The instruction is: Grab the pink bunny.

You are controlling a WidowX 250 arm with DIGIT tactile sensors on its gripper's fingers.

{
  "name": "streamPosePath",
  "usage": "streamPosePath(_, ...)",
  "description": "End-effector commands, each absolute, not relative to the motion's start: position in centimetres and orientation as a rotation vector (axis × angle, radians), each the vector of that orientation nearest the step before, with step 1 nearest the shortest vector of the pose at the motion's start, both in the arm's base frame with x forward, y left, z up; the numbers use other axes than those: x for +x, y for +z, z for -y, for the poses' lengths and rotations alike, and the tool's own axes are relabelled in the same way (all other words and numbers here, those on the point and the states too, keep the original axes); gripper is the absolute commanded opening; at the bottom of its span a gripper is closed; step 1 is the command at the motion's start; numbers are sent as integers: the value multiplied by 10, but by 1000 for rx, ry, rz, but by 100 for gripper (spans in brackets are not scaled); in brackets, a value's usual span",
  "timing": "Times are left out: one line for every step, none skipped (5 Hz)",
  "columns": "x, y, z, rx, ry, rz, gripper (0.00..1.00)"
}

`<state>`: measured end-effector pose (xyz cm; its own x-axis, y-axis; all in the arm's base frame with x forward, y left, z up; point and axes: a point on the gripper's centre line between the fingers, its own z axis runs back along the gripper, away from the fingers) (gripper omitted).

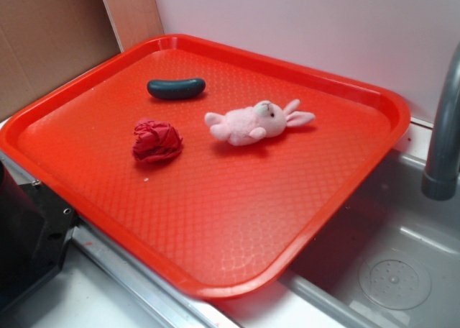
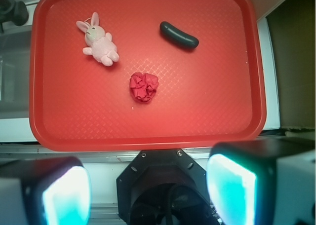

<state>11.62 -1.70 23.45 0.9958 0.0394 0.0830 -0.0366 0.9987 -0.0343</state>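
Currently gripper (image 2: 148,190) spread wide, nothing betw. pads (image 2: 232,190); it sits outside the red tray (image 2: 148,136), off the near long rim in wrist view. Ref = tray. Red crumpled wad (image 2: 143,86) approx tray centre. Pink bunny (image 2: 98,41) lies flat in the far-left part of tray, ears pointing toward far-left corner, apart from wad, well clear of gripper. Dk green sausage-shaped obj (image 2: 178,35) far-right part, clear of both. Sink basin (image 1: 402,270) under tray's edge; faucet (image 1: 442,126) beside tray.
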Motion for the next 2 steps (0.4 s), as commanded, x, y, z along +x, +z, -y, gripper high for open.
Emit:
streamPosePath(116, 234, 17, -33, 38, 84, 100)
streamPosePath(128, 231, 12, -34, -10, 141, 100)
